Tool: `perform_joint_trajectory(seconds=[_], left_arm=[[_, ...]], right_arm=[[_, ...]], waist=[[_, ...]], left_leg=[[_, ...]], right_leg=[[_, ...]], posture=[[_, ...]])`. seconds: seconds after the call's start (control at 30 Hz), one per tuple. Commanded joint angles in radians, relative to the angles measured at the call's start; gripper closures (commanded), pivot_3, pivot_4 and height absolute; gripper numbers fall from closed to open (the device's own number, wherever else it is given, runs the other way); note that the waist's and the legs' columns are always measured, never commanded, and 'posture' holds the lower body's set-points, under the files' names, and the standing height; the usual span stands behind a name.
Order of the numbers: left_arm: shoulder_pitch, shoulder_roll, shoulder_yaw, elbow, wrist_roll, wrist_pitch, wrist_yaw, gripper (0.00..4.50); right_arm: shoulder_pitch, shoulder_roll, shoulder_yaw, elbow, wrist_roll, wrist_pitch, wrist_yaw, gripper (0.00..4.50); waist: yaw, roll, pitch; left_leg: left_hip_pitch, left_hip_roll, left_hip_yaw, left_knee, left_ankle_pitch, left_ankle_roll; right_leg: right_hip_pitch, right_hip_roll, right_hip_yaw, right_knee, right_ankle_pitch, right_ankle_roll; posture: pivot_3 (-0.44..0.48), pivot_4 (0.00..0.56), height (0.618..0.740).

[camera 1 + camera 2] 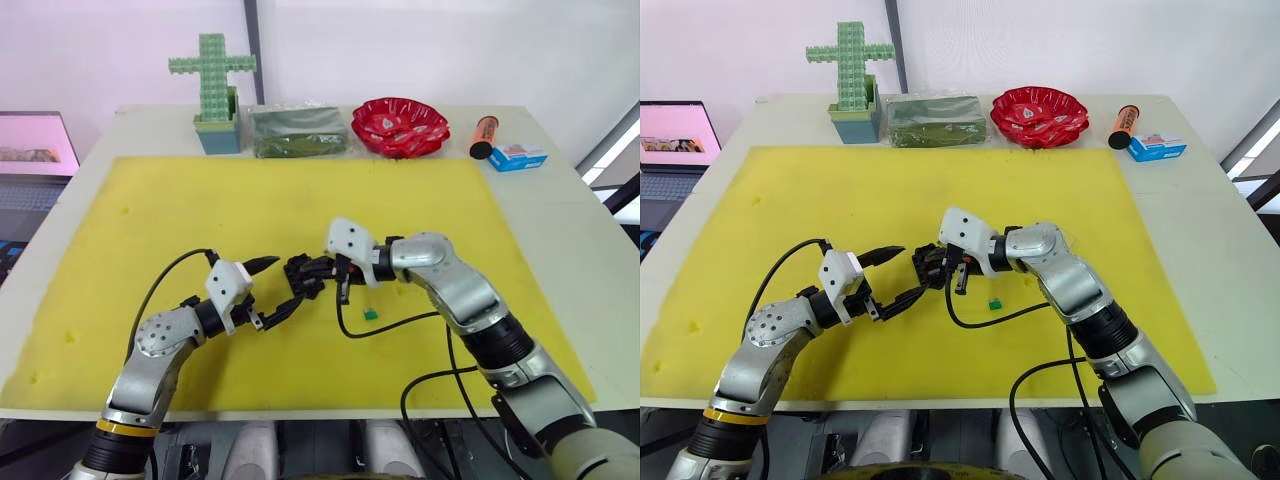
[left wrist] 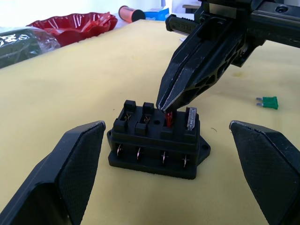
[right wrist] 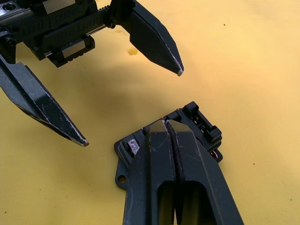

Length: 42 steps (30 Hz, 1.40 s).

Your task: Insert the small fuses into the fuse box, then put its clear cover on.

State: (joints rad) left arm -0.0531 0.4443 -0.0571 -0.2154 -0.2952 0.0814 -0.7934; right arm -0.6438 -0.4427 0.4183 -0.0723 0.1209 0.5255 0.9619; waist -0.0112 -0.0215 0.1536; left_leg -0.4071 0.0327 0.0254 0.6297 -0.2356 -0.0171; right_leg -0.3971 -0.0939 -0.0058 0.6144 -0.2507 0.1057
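On mat centre: fuse box (image 2: 157, 145) sits on the yellow mat (image 1: 150, 215), between both grippers.
Writing: none legible on any item; blue box (image 1: 517, 157) print too small to read.
Fuse box contents: red fuse (image 2: 168, 119) stands in a top slot, grey fuse (image 2: 191, 118) in the end slot beside it; the two other top slots show only metal contacts.
Right gripper (image 2: 165, 107): fingers closed together, tips resting on the red fuse at its slot.
Left gripper (image 1: 275, 285): fingers spread wide, holding nothing, one finger either side of the fuse box, not touching it.
Green fuse (image 1: 370, 313): loose on the mat, near the fuse box, on its right side under the right arm.
Red bowl (image 1: 400, 126): at the table's far edge; contents cannot be told.
Far edge row: green brick cross (image 1: 212, 75) in a blue holder, wrapped green package (image 1: 298, 131), red bowl, orange tube (image 1: 484, 136), blue box.
Open room: bare mat wide on all sides of the fuse box; a black cable (image 1: 385, 326) loops just beside the green fuse.
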Motion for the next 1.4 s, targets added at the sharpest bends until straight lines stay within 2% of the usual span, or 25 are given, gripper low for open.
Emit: perform_joint_trajectory(seconds=[0.03,0.57,1.2,1.4], left_arm=[[-0.006,0.003,0.012,-0.031,-0.009,-0.012,0.005,0.00],[-0.004,0.002,0.011,-0.031,-0.007,-0.011,0.016,0.00],[-0.005,0.001,0.007,-0.027,-0.004,-0.011,0.020,0.00],[-0.004,0.005,0.011,-0.028,-0.010,-0.009,0.014,0.00]], right_arm=[[0.022,-0.024,0.050,0.035,-0.047,0.023,0.013,4.48],[0.058,-0.083,0.159,0.119,-0.186,-0.137,0.065,4.48],[0.035,-0.040,0.084,0.180,-0.175,-0.092,0.035,4.48],[0.042,-0.029,0.018,0.126,-0.084,-0.092,0.080,4.48]], waist=[[0.000,0.000,0.000],[0.002,0.003,-0.015],[0.002,0.003,-0.015],[0.003,0.004,-0.014]], left_leg=[[0.000,0.000,0.000,0.000,0.000,0.000],[0.005,0.000,0.000,0.000,0.000,0.000],[0.013,0.001,-0.001,-0.002,0.000,0.000],[0.013,0.001,-0.001,-0.003,-0.001,-0.001]], right_leg=[[0.000,0.000,0.000,0.000,0.000,0.000],[0.005,0.000,0.000,-0.001,-0.002,-0.004],[0.006,-0.003,0.000,-0.002,-0.003,-0.006],[0.006,-0.004,0.000,-0.002,-0.004,-0.006]], posture=[[0.000,0.150,0.740],[0.000,0.150,0.740],[0.000,0.150,0.740],[0.000,0.150,0.740]])
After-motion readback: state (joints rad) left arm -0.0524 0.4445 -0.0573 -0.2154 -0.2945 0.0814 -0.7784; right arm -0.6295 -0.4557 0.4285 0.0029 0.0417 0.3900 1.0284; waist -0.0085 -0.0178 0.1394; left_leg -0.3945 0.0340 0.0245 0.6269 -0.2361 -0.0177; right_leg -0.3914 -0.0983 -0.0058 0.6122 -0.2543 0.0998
